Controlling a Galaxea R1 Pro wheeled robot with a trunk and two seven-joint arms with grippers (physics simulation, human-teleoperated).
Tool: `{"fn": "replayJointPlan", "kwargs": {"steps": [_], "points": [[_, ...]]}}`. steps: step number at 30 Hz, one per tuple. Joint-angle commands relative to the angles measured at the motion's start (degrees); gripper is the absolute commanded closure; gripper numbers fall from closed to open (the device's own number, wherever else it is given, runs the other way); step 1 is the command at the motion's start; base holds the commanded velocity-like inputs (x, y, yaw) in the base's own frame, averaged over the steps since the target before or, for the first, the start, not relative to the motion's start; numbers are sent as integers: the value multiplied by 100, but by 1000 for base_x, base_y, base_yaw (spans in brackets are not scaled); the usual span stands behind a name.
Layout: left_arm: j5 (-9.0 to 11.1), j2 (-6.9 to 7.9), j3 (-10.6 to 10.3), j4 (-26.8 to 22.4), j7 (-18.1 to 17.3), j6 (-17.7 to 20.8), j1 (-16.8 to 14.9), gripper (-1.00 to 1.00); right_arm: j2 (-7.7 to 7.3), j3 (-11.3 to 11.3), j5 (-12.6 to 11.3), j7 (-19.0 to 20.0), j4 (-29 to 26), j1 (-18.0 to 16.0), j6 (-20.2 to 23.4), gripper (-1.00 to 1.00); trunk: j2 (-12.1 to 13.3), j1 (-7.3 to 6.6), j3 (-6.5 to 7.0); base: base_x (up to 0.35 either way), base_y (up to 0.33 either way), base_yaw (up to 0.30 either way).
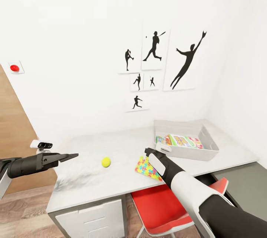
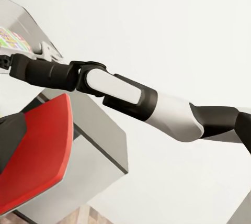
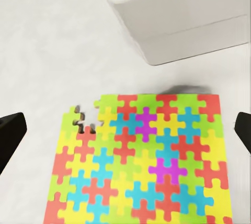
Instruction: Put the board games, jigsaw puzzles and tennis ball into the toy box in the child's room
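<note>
The grey toy box [image 1: 209, 145] stands at the right end of the table [image 1: 92, 182], with printed board games [image 1: 181, 141] lying flat inside. A yellow-green tennis ball [image 1: 106, 162] rests near the table's middle. One multicoloured jigsaw puzzle [image 1: 142, 167] lies flat at the front edge, partly hidden by my right forearm. In the right wrist view my right gripper [image 3: 125, 130] hangs open over the puzzle [image 3: 141, 156], dark fingertips [image 3: 10, 135] wide apart on either side, and the box wall [image 3: 183, 20] is just beyond. My left gripper [image 1: 72, 155] hovers open over the table's left end.
A red chair [image 1: 159, 204] is tucked under the table below the puzzle. White drawers [image 1: 92, 217] sit under the left end and a dark grey lower section [image 1: 241, 186] at the right. A wooden door [image 1: 15, 126] stands left. White walls close the corner behind the box.
</note>
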Motion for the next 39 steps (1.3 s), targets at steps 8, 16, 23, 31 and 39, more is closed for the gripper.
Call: {"fn": "replayJointPlan", "kwargs": {"steps": [8,16,23,31,39], "points": [[-2,2,-2,-1,-21,55,-5,-100,-38,38,-18,-44,-9,-12,34,-100,-14,4,-87,14,0,64],[-2,2,-2,-1,-21,52,-5,-100,-127,41,-18,-44,-9,-8,33,-100,-14,4,-161,1,-125,64],[-2,2,-2,-1,-21,52,-5,-100,-158,45,-18,-44,-9,-6,34,-100,-14,4,-226,-50,-52,64],[-2,2,-2,-1,-21,52,-5,-100,-161,46,-18,-44,-9,-9,29,-100,-14,4,-300,-68,-46,46],[-2,2,-2,-1,-21,51,-5,-100,-167,37,-18,-44,-9,-10,29,-100,-14,4,-373,-16,-159,4]]}}
